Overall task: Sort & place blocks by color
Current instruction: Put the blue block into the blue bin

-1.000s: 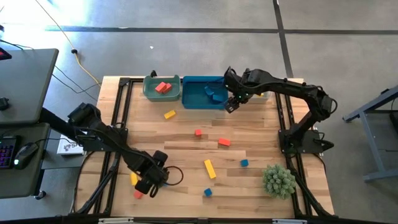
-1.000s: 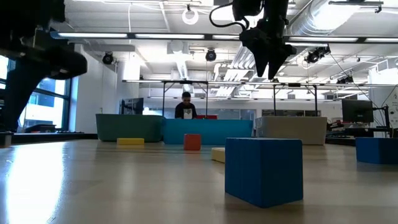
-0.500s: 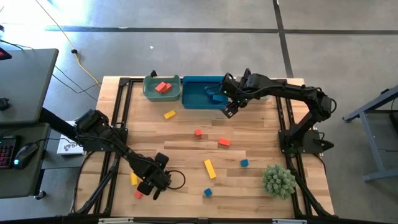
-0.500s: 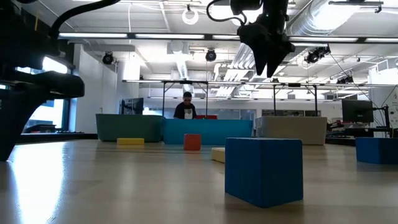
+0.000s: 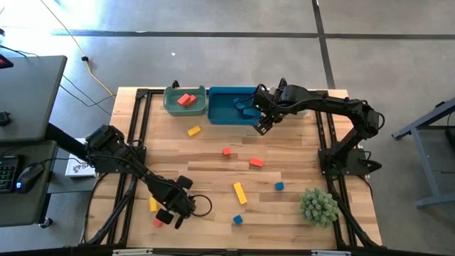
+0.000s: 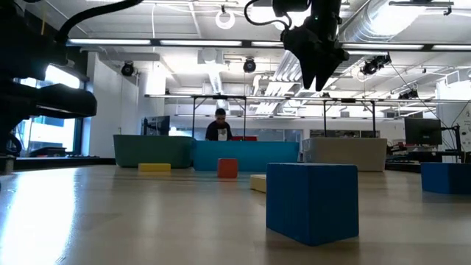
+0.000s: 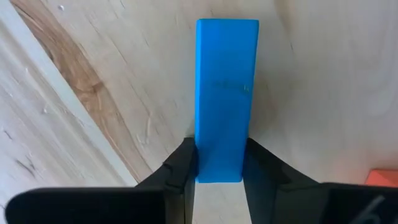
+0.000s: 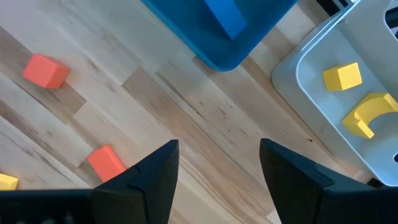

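Left wrist view shows my left end effector clamped on a blue bar, one finger pressed to each long side, the bar lying flat on the desk. From above, that end effector sits near the desk's 7 o'clock edge, with a yellow block just beside it and a red block close by.

My right end effector hangs at about 1 o'clock over the front lip of the blue bin, fingers spread and holding nothing. The blue bin has blue blocks inside; the green bin to its 9 o'clock side holds two red blocks. The right wrist view shows a pale bin with yellow pieces.

Loose on the desk: a yellow block near the green bin, two red blocks around the centre, a yellow bar, and two small blue cubes toward 5 o'clock. A spiky green ball sits at the 4 o'clock corner.
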`<act>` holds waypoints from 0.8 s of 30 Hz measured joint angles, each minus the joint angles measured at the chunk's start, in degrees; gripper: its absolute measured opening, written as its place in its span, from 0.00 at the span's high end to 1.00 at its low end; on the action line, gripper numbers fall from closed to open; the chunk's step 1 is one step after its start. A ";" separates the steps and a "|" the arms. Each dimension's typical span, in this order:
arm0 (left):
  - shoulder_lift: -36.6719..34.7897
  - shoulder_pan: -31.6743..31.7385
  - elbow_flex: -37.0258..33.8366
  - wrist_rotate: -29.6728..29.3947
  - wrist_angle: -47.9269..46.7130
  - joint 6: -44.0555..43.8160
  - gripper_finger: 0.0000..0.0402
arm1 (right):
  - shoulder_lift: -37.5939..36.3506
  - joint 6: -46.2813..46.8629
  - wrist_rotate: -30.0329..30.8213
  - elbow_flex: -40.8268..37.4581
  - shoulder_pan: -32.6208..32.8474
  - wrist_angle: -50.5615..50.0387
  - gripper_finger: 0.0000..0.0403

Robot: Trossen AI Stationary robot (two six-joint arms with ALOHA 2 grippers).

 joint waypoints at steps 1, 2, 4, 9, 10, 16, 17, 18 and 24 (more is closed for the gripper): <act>-0.27 0.36 -0.05 0.28 0.18 0.00 0.82 | 0.00 -0.02 0.00 0.00 0.00 0.00 0.48; -0.54 0.85 -0.06 0.56 0.29 -0.02 0.82 | 0.00 -0.07 0.01 0.00 0.00 0.00 0.48; -1.70 1.83 -0.22 0.76 0.52 -0.05 0.82 | 0.01 -0.16 0.01 0.00 -0.02 0.00 0.48; -4.96 5.45 -0.32 -2.33 0.78 1.84 0.82 | 0.02 -1.61 0.23 0.00 -0.25 0.02 0.48; -5.47 6.39 -0.30 -2.51 0.77 2.50 0.82 | 0.02 -1.65 0.27 0.00 -0.35 0.02 0.48; -8.72 14.14 -0.21 -5.66 0.59 6.48 0.82 | 0.02 -4.23 0.28 0.00 -1.91 0.21 0.48; -9.23 15.57 -0.21 -6.03 0.62 7.07 0.82 | 0.02 -4.85 0.30 0.00 -2.24 0.36 0.48; -9.78 17.05 -0.21 -6.11 0.61 7.78 0.82 | 0.04 -5.50 0.30 0.00 -2.66 0.53 0.48; -12.60 27.01 -0.19 -7.49 1.64 11.42 0.82 | 0.04 -9.17 0.27 0.00 -5.77 2.69 0.48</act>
